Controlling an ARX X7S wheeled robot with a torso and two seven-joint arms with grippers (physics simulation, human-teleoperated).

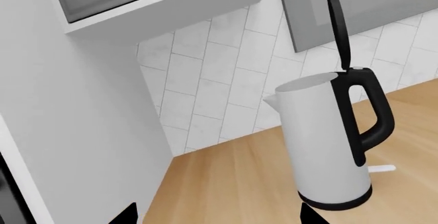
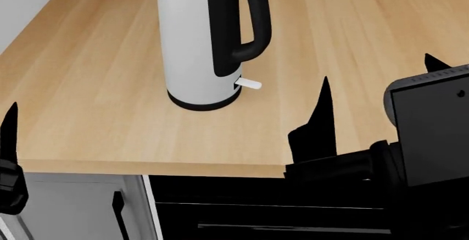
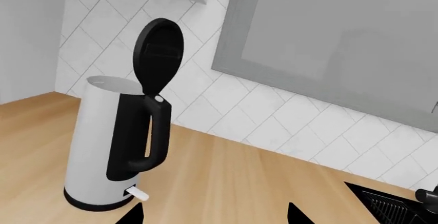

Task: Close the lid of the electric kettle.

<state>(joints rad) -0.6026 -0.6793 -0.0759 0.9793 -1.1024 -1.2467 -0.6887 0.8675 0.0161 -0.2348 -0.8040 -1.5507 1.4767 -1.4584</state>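
Nearest the head camera: right gripper (image 2: 374, 83), fingers (image 2: 317, 120) spread wide, holding nothing, raised over the front edge of the wooden desk (image 2: 88, 91). At the view's left edge, one dark finger of the left gripper (image 1: 217, 215); in its wrist view, two tips set wide apart, empty. Farther back on the desk, stood upright, the electric kettle (image 2: 192, 48), handle (image 2: 245, 23) toward the right arm, white lever (image 2: 249, 84) at its base. Above the handle, the lid (image 3: 159, 52) swung up, near vertical, mouth open. Behind, tiled wall (image 3: 226, 116).
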